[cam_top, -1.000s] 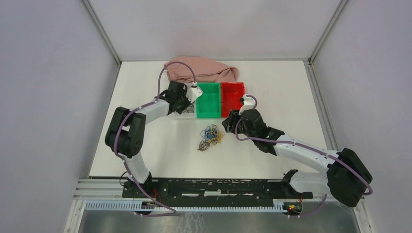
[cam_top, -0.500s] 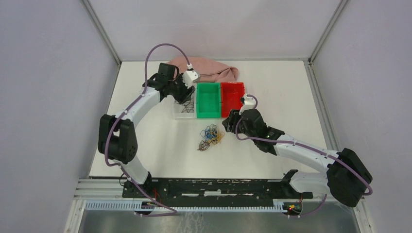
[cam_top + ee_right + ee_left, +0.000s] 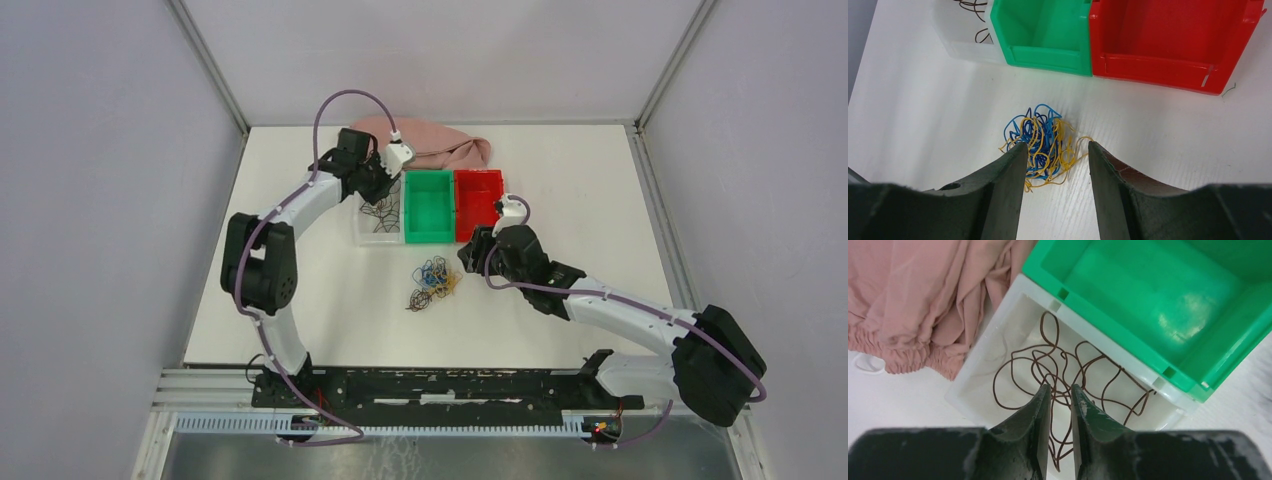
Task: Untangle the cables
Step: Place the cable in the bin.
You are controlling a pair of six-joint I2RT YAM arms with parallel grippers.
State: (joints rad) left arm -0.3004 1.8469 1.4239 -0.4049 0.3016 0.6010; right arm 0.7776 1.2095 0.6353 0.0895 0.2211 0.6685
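Note:
A tangle of blue and yellow cables (image 3: 432,280) (image 3: 1043,142) lies on the white table in front of the bins, with a few darker strands at its near left. Several brown cables (image 3: 1063,365) (image 3: 380,218) lie loose inside the clear bin (image 3: 980,357). My left gripper (image 3: 1060,387) (image 3: 385,192) hangs over that bin, its jaws a narrow gap apart with nothing between them. My right gripper (image 3: 1055,145) (image 3: 470,256) is open, hovering just right of the tangle; in the right wrist view its fingers frame the tangle's near edge without touching it.
The clear bin (image 3: 362,235), a green bin (image 3: 428,205) (image 3: 1108,322) and a red bin (image 3: 478,200) (image 3: 1168,30) stand side by side. A pink cloth (image 3: 420,140) (image 3: 923,295) is heaped behind them. Grey walls close in the table.
The left arm swung from the bin's near side up toward the back, over the clear bin. The brown cables now show in the bin. The right arm has not moved.

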